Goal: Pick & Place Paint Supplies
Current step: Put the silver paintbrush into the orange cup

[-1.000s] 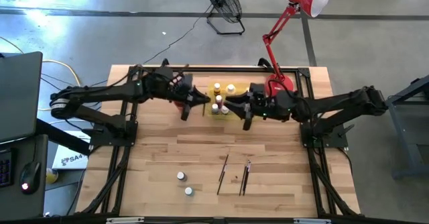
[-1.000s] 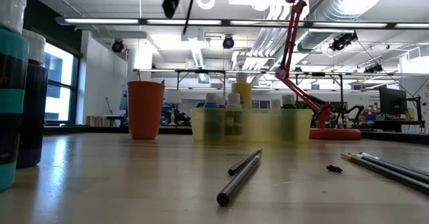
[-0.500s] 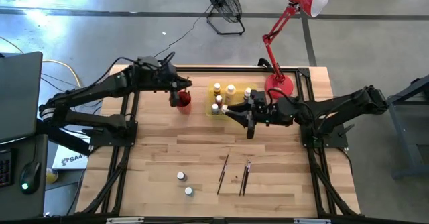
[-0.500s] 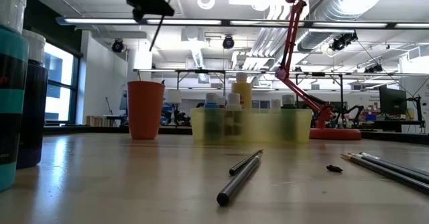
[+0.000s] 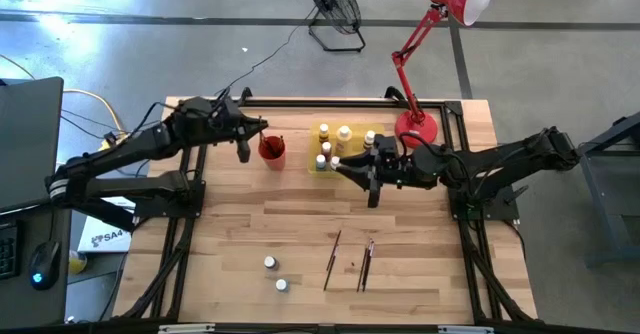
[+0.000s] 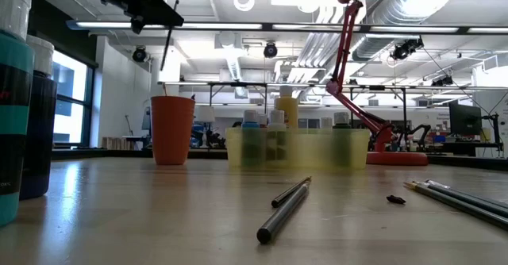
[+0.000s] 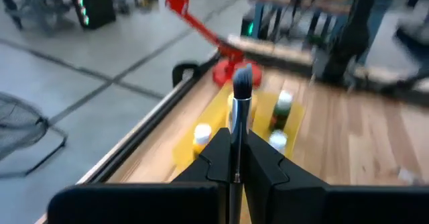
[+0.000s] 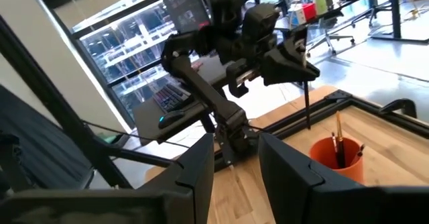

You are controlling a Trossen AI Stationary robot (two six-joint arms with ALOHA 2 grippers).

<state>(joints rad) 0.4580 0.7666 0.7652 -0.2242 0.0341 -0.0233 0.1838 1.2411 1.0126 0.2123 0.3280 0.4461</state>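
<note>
Shifted back from the yellow tray (image 5: 333, 150), the left gripper (image 5: 243, 142) pinches a paintbrush (image 6: 168, 36) above the red cup (image 5: 272, 151), while the right gripper (image 5: 352, 170) hangs spread beside the tray.

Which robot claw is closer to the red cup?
The left one. The left claw hangs just beside the red cup, on its left in the high view, gripping a paintbrush. The right claw is farther away, at the front edge of the yellow tray.

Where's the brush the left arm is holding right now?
In the low view the paintbrush hangs from the left gripper, above the red cup, left of the yellow tray.
</note>
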